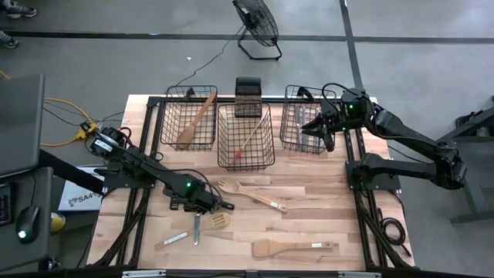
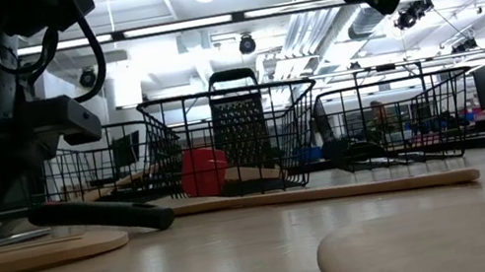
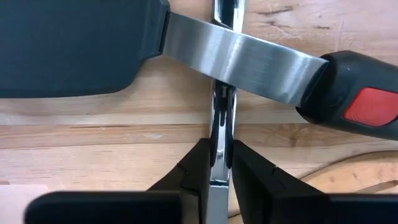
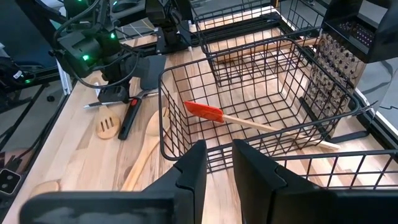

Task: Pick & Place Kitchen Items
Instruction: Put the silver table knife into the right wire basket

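My left gripper [image 1: 202,207] stands over the near-left part of the table, pointing down, shut on a silver metal utensil [image 3: 219,106]. This utensil lies on the wood and passes under the steel neck [image 3: 242,56] of a black spatula [image 4: 127,115] with a red mark on its handle. My right gripper [image 4: 219,167] waits in the air over the right wire basket [image 1: 305,127]. Its fingers are nearly together with nothing between them. My left gripper pinches the silver utensil's slim shaft [image 3: 218,146] between its two fingers, just short of where the black spatula's neck crosses over it. The fingers come from above, pointing down, one on each side of the shaft. The utensil lies on the table.
A slotted wooden spatula [image 1: 218,222], a long wooden spoon [image 1: 251,194] and a wooden spatula [image 1: 293,248] lie nearby. At the back stand three wire baskets: left [image 1: 189,116] with a wooden spatula, middle [image 1: 245,137] with a red spatula [image 4: 204,111], and the right one. Behind them is a grater [image 1: 248,96].
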Motion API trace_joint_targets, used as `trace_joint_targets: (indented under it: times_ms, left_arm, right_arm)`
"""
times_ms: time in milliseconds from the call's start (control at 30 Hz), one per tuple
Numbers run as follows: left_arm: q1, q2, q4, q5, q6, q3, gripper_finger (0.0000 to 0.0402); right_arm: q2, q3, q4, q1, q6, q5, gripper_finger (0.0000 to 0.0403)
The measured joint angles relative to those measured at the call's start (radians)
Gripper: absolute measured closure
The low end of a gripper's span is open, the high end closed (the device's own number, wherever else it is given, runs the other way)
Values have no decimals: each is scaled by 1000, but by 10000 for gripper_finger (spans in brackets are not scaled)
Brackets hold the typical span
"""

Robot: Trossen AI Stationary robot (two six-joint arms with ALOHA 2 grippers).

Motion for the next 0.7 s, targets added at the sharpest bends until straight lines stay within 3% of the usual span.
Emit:
trace_joint_targets:
  times_ms: [167, 700]
  left_arm:
    - [0, 0, 2, 0, 19, 0, 366]
    - [1, 0, 31, 26, 101, -1, 367]
  right_arm:
    - [0, 0, 0, 0, 0, 0, 333]
    - [0, 0, 0, 0, 0, 0, 333]
